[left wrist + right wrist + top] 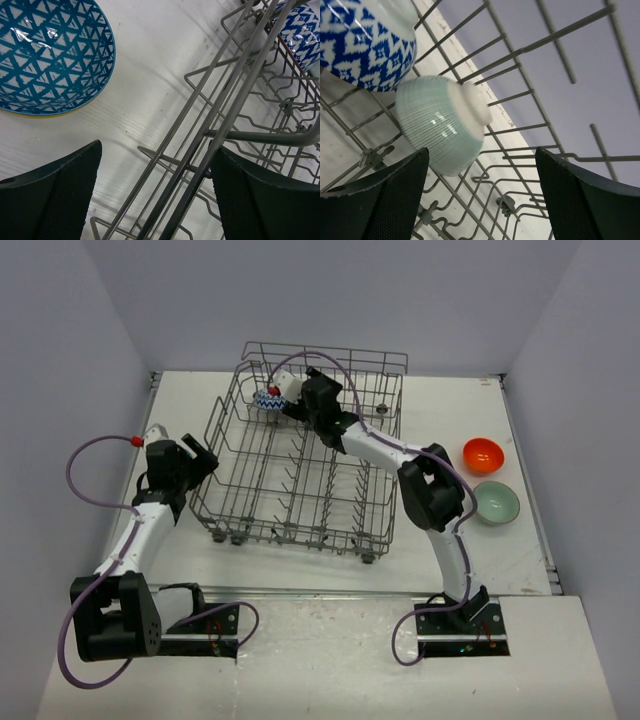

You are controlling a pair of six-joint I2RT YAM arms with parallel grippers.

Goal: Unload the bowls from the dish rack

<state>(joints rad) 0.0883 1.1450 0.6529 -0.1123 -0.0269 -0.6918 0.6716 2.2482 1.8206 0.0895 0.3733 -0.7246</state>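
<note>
The right tool [481, 155] is held wide open inside the rack [300, 490], with nothing gripped. A pale green bowl [440, 127] is seen just ahead between its fingers, and a blue-and-white bowl [365, 45] just beside that. The left tool [157, 150] is also spread wide and empty, astride the rack's side wires. A triangle-patterned bowl [50, 55] lies ahead-left on the desk [150, 75].

Bright even light, soft shadows, sharp
</note>
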